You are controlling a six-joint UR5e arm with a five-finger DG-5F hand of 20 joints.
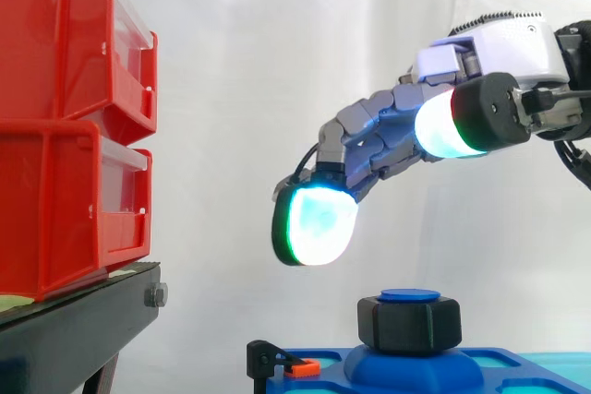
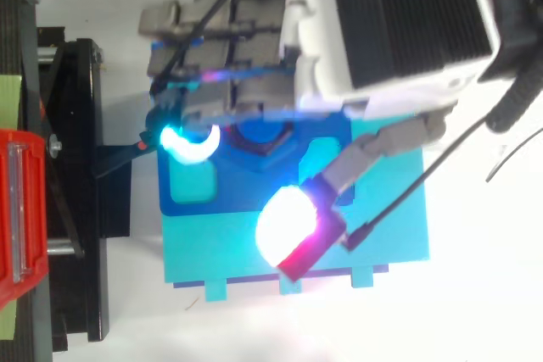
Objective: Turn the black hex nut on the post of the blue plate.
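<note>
Seemingly mid-approach, the hand (image 1: 499, 53) hovers above the black hex nut (image 1: 409, 325) on the blue plate (image 1: 517, 371), its fingers (image 1: 316, 219) loosely extended and empty, and probably next must lower and close round the nut.

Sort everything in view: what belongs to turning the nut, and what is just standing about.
For the job: black hex nut, post, blue plate, hand open above the nut.

Standing about: red bins, black stand, white curtain.
</note>
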